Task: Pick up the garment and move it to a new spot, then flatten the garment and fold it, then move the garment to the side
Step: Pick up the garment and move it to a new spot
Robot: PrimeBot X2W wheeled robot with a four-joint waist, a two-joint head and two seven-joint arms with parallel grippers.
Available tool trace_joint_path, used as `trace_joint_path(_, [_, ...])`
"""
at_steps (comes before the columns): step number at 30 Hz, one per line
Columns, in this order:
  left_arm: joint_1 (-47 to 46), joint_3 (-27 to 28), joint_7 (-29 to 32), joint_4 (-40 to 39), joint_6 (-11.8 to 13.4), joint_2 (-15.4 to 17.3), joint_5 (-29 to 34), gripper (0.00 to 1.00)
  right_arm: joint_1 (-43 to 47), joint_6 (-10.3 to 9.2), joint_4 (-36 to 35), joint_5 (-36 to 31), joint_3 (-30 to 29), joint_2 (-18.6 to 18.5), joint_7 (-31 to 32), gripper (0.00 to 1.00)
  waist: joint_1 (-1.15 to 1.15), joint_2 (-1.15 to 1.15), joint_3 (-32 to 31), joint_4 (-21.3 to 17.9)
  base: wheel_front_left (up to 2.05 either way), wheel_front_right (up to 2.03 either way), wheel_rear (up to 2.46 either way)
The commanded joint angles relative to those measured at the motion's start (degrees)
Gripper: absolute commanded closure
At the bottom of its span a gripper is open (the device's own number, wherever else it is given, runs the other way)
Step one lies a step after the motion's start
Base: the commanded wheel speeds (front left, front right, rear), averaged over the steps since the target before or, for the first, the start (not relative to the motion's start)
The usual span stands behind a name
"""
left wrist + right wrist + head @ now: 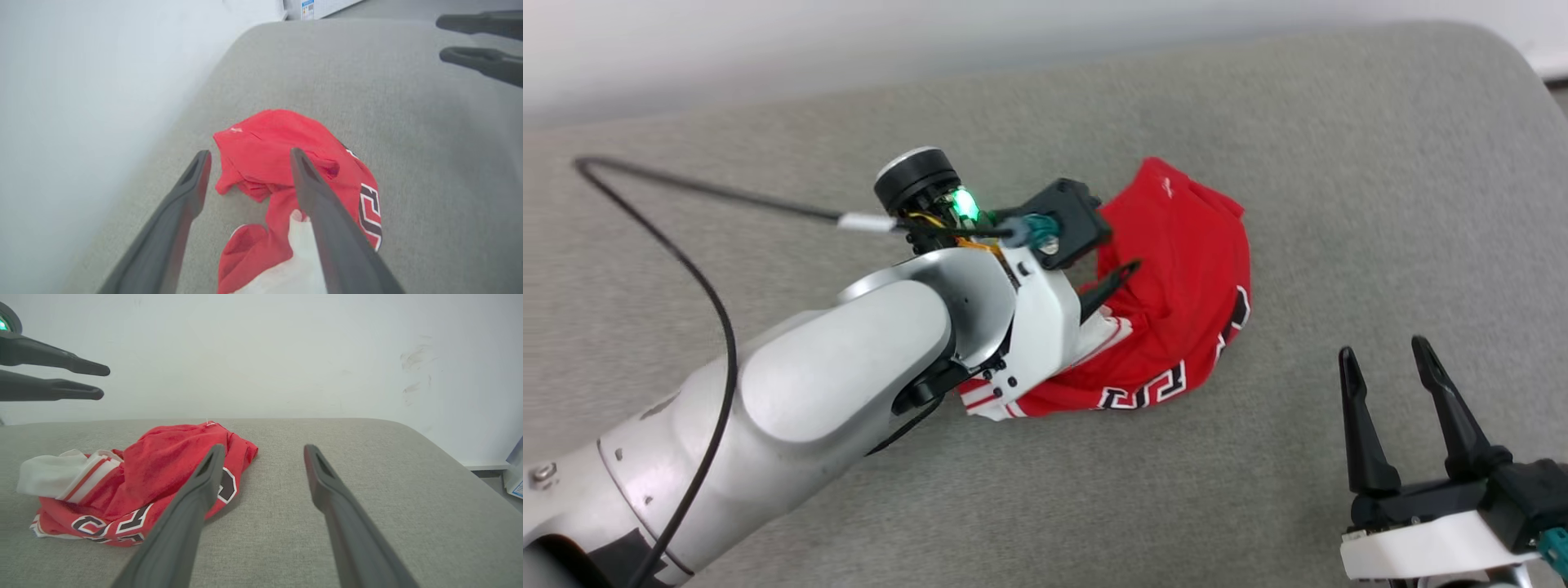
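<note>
The garment (1176, 310) is seen crumpled in a heap near the middle of the grey padded surface (1339, 163). Its red body is turned uppermost, a white sleeve with striped trim is bunched at its near left, and black, white-outlined numerals are shown along its near edge. The left gripper (249, 155) is held just above the heap, its 2 fingers spread wide with nothing caught between them. The right gripper (1383, 347) is kept at the near right, well apart from the garment, jaws wide and empty. A black cable (711, 302) is looped beside the left arm.
</note>
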Motion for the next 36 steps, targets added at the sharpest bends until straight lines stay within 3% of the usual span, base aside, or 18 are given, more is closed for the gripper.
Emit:
trace_joint_path(1, [1.73, 0.96, -3.6, 0.09, 1.75, -0.3, 1.01, 0.0, 1.09, -0.02, 0.17, -0.55, -0.41, 0.1, -0.1, 0.0, 0.0, 0.0, -3.32, 2.88, 0.0, 0.0, 0.0])
trace_joint_path(11, [11.91, 7.81, -25.34, 1.18, 19.39, 0.39, 6.76, 0.0, 3.67, -0.02, 0.1, -1.51, -2.4, 0.11, -0.1, 0.0, 0.0, 0.0, -7.02, 7.48, 0.0, 0.0, 0.0])
trace_joint_path(18, [21.68, 14.83, -28.85, 1.14, 29.85, 0.37, 6.55, 0.0, 4.63, -0.02, 0.16, -1.65, -3.11, 0.1, -0.1, 0.0, 0.0, 0.0, -8.1, 8.99, 0.0, 0.0, 0.0])
trace_joint_path(23, [30.26, 22.88, -28.88, -3.19, 35.32, 0.26, 10.52, 0.0, 5.18, -0.02, 0.27, -1.77, -3.28, 0.1, -0.1, 0.0, 0.0, 0.0, -8.89, 9.58, 0.0, 0.0, 0.0])
trace_joint_path(29, [41.04, 32.31, -28.9, -7.33, 37.33, -1.68, 15.96, 0.0, 5.91, -0.02, 0.48, -1.74, -3.41, 0.11, -0.1, 0.0, 0.0, 0.0, -10.26, 10.06, 0.0, 0.0, 0.0])
trace_joint_path(36, [50.13, 39.75, -28.91, -9.45, 35.4, -5.08, 20.71, 0.0, 7.16, -0.02, 0.73, -1.38, -3.41, 0.1, -0.1, 0.0, 0.0, 0.0, -11.91, 10.46, 0.0, 0.0, 0.0])
